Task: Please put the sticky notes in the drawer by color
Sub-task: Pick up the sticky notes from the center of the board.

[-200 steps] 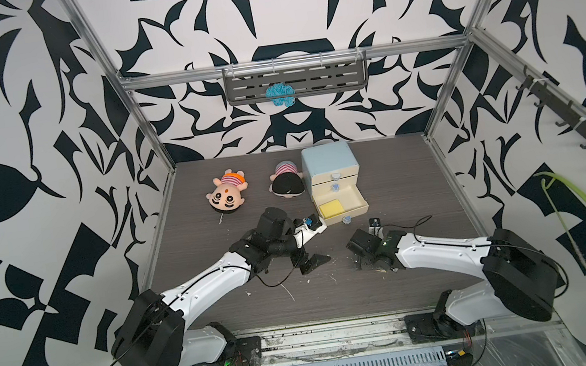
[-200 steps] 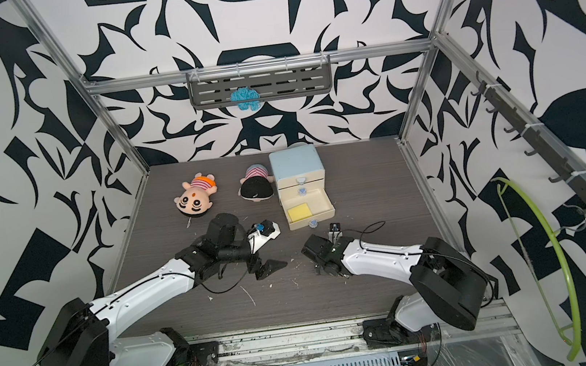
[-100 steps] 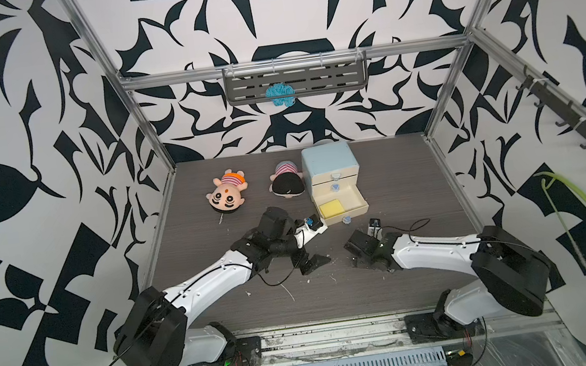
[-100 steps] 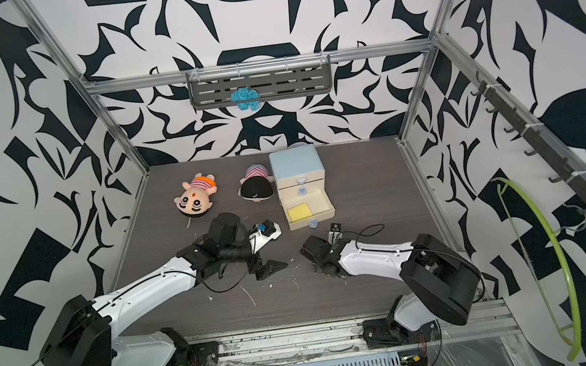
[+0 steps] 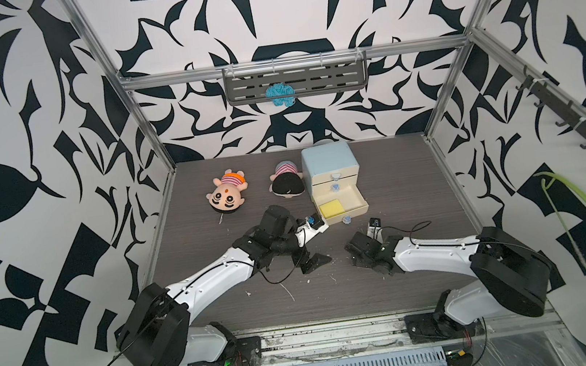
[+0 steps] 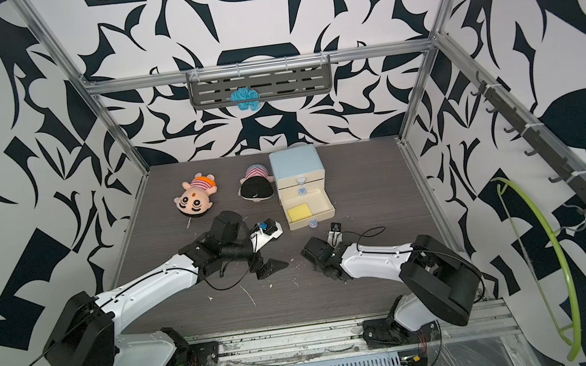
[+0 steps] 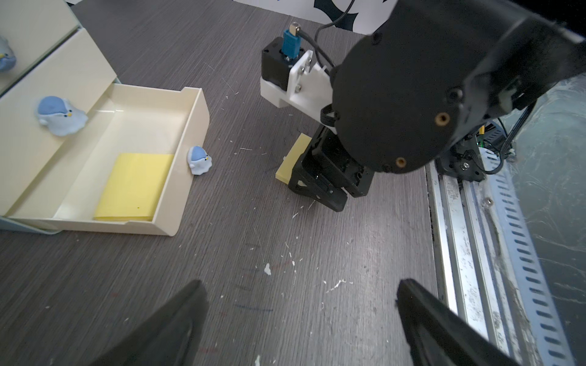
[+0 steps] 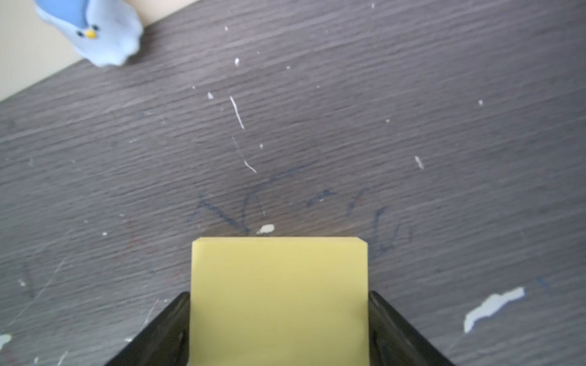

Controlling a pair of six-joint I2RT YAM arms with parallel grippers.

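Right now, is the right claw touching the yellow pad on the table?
Touching. In the right wrist view, the fingers of the right claw sit flush against both sides of the yellow pad, no gap.

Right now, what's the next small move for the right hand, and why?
Probably finish closing the right hand on the loose yellow pad: its fingers flank both edges, but I cannot tell if the grip is firm. It lies on the table near the open drawer that holds the other yellow pad.
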